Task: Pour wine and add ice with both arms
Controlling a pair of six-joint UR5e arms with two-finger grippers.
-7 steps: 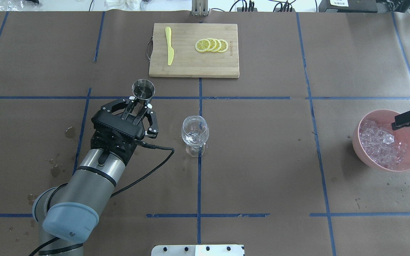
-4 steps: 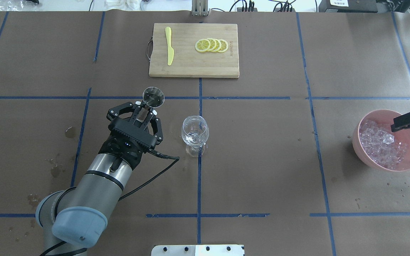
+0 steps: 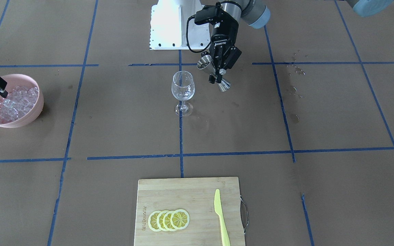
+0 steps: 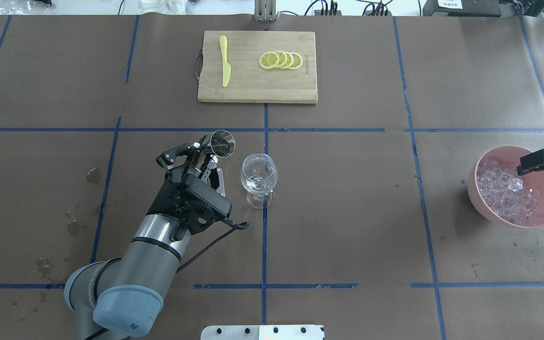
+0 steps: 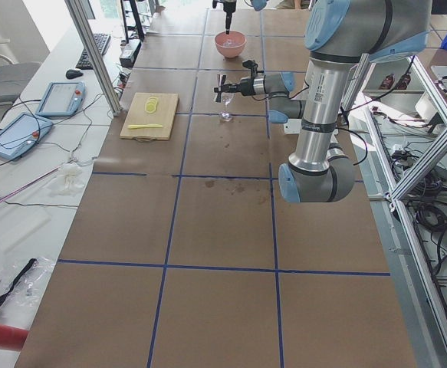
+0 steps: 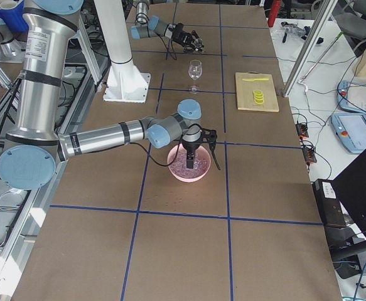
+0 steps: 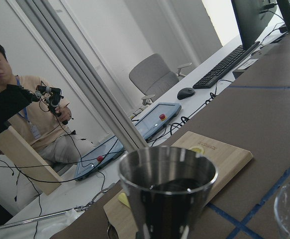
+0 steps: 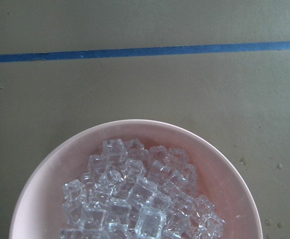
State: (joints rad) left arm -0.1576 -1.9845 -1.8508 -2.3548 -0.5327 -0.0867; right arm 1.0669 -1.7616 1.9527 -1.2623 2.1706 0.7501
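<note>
- Silver-grey left arm (image 4: 154, 241) reaches in from the robot's side; you'll find its left gripper (image 4: 208, 151) with the fingers clamped on the waist of a steel jigger (image 4: 222, 143).
- Right arm (image 6: 107, 135) stretches out to the far end of the table, and your right gripper (image 4: 541, 161) hangs, pointing down, over the pink bowl (image 4: 489, 212). Only a black finger shows at the frame edge, so you cannot tell whether its fingers are apart or together.
- Bamboo cutting board (image 4: 253, 85) lies well beyond the left gripper, across the blue tape line.
- Directly under the right gripper, the bowl holds the ice (image 4: 503, 189), a glittering heap of clear cubes. The right wrist view looks straight down onto it, and no finger shows there.
- Just beside the left gripper, on its inner side, the wine glass (image 4: 258, 174) stands upright on a tape line.
- Look at the jigger: it is tilted, its upper mouth leaning towards the glass, near the rim but apart from it. In the left wrist view dark liquid shows inside.
- On the board, the yellow knife (image 4: 225, 61) lies on the left gripper's side.
- Four overlapping lemon slices (image 4: 281, 60) lie further along the board.
</note>
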